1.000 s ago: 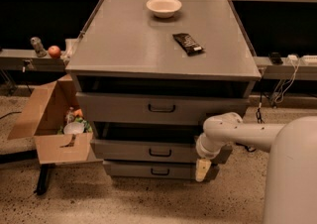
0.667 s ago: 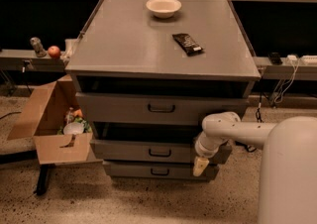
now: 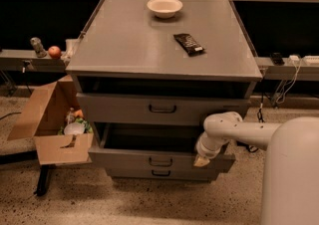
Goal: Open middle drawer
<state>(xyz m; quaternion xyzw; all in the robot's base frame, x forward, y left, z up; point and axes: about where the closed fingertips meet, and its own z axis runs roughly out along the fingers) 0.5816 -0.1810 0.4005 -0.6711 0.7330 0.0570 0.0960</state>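
Note:
The middle drawer is a wide grey metal drawer with a small dark loop handle at its centre. It stands pulled out from the grey cabinet, its dark inside showing behind the front panel. My gripper hangs from the white arm that comes in from the right. It sits at the right part of the middle drawer's front panel, right of the handle. The top drawer with the taller front is above, and the slim bottom drawer is below.
A white bowl and a dark wrapped bar lie on the cabinet top. An open cardboard box with items stands on the floor at the left. An apple sits on the left shelf. Cables hang at the right.
The middle drawer's front panel has come further out toward the camera. My gripper stays at the panel's right part.

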